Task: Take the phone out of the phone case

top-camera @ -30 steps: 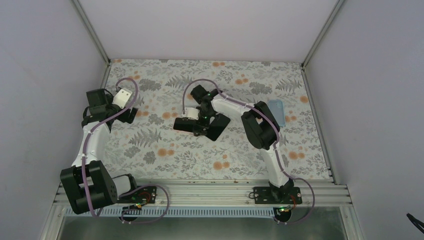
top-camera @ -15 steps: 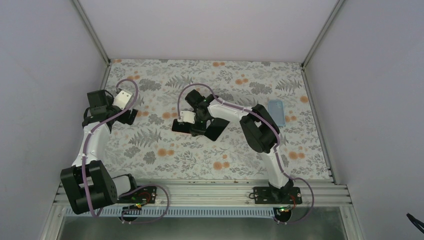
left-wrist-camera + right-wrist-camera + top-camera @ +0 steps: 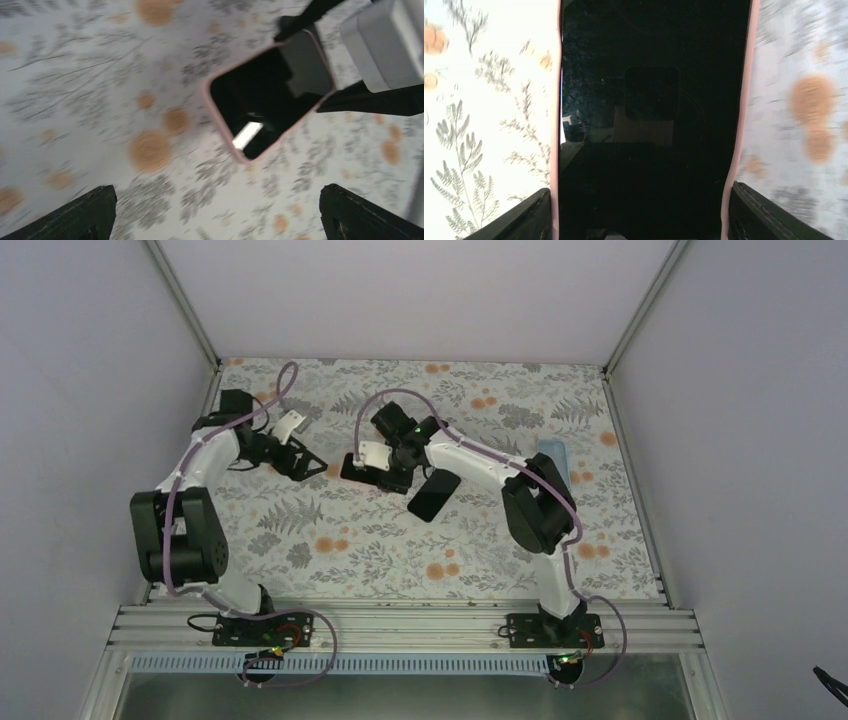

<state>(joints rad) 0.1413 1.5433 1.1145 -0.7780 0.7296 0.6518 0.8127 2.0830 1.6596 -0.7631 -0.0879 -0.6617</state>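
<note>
Top view: left hand (image 3: 306,466), fingers apart, sat just left of right hand (image 3: 356,471). Left wrist: phone (image 3: 270,100) hung dead ahead above counter (image 3: 75,100), long axis running away toward right hand. Right wrist: fingers (image 3: 531,217) clamped pink phone case (image 3: 738,125)

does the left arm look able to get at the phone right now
Probably yes: the left gripper is open and aimed at the phone, with only bare tablecloth between them. The right gripper clamps just its far end, leaving the near end free.
</note>
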